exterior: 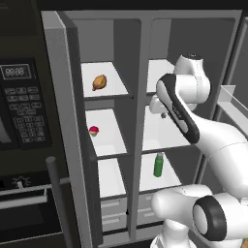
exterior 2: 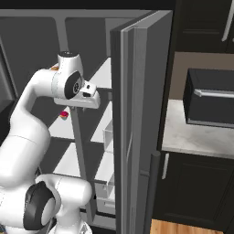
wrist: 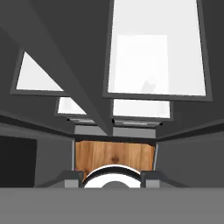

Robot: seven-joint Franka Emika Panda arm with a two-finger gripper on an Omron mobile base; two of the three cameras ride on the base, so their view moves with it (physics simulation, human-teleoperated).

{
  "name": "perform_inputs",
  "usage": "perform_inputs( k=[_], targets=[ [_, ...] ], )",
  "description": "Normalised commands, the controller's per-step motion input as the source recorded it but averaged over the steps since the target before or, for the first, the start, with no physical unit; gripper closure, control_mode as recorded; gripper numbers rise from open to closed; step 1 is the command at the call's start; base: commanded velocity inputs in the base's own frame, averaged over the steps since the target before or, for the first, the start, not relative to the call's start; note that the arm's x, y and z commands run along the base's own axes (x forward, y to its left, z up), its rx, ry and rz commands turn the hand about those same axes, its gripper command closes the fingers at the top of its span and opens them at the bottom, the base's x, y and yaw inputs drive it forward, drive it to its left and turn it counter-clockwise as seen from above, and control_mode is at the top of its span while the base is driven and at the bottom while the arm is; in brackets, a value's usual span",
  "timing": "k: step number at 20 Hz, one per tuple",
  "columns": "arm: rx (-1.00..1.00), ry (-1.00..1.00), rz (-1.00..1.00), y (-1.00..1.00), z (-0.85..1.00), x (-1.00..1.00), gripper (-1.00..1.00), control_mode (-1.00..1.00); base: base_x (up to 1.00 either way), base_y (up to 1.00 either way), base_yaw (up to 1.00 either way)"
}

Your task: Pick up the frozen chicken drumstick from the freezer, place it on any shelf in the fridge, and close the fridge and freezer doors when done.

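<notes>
One drumstick [exterior: 99, 82] sits on the top white shelf of the freezer [exterior: 104, 80], which is the narrow left compartment, and it's lying there on its own with nothing touching it. One shelf down there's a pink-red round thing [exterior: 94, 131], also alone. Across the divider, the fridge [exterior: 162, 131] has a green bottle [exterior: 158, 164] standing upright on a lower shelf [exterior: 162, 174], with grey drawers [exterior: 114, 213] under both sides. Both doors are swung open; the fridge door [exterior 2: 137, 123] shows edge-on in the right base view, the freezer door [exterior: 65, 121] at the left of the left base view. The arm's wrist [exterior: 162, 104] is up in front of the fridge's upper shelves, well apart from the drumstick. The fingers are apart. The hand view looks down over the white shelves to a wood floor [wrist: 114, 155].
</notes>
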Motion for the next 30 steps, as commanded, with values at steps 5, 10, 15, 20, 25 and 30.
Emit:
perform_inputs(
  k=[5,10,15,20,25,30],
  targets=[
    [-0.04,-0.17,0.0,0.04,-0.01,-0.23,-1.0,-1.0,0.0,0.0,0.0],
    [-0.05,-0.22,0.0,0.04,0.0,-0.53,-1.0,-1.0,0.0,0.0,0.0],
    [0.0,-0.1,0.0,0.0,-0.07,-0.49,-1.0,-1.0,0.0,0.0,0.0],
    [0.02,-0.14,0.0,0.0,-0.1,-0.18,-1.0,-1.0,0.0,0.0,0.0],
    [0.11,-0.01,0.0,0.08,-0.02,-0.04,-1.0,-1.0,0.0,0.0,0.0],
    [0.02,0.0,0.0,0.45,0.0,0.09,-1.0,-1.0,0.0,0.0,0.0]
  ],
)
